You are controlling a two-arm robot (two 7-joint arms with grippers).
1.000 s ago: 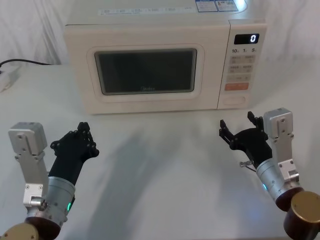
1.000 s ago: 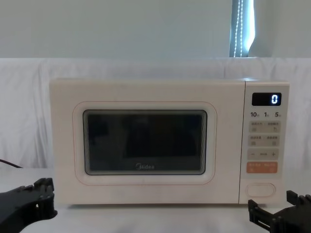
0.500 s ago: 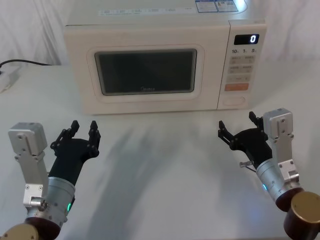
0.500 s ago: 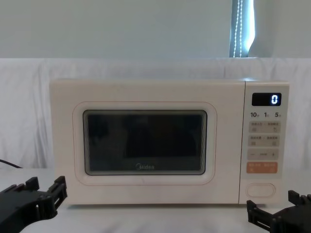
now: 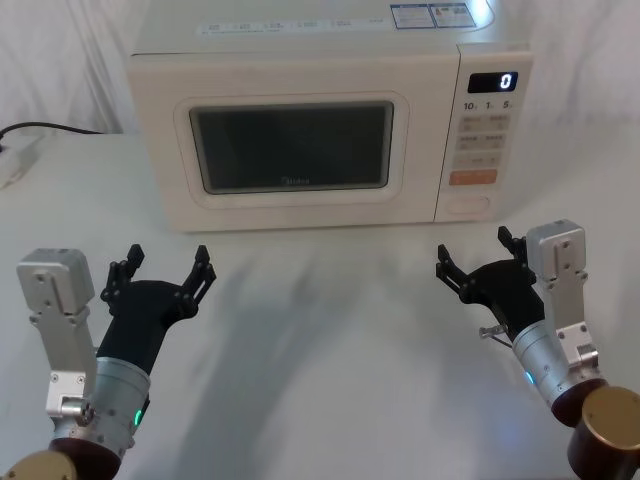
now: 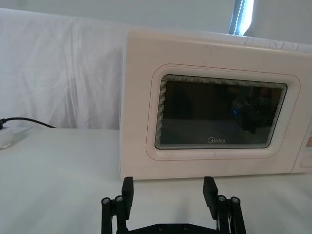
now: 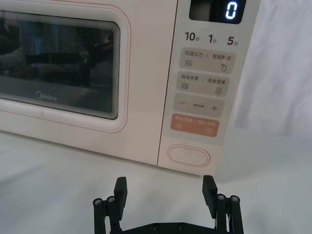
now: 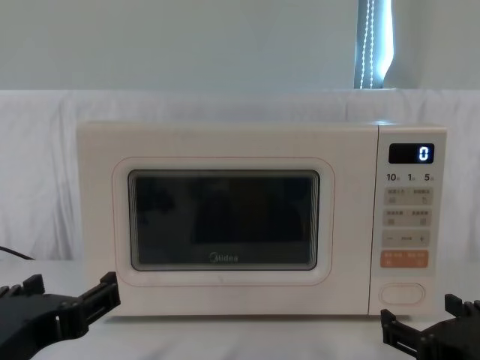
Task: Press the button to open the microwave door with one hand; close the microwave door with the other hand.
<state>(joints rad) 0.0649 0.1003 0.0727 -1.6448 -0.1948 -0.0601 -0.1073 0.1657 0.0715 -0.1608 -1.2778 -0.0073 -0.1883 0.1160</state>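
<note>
At the top centre of the head view the microwave (image 5: 330, 115) is seen, microwave door (image 5: 290, 150) shut, button (image 5: 467, 205) at its lower right corner. The right gripper (image 5: 475, 258) is held wide, empty, below the button, likely lined up for pressing. The left gripper (image 5: 165, 270) is spread wide at lower left, probably kept for closing. Bare table (image 5: 330, 330) between; a cable (image 5: 50, 128) far left, nothing blocking.

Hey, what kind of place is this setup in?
Probably a robot test bench staged as a kitchen counter: a lone microwave sits on a white-draped table, white cloth hangs behind, and the left gripper and right gripper wait in front.
</note>
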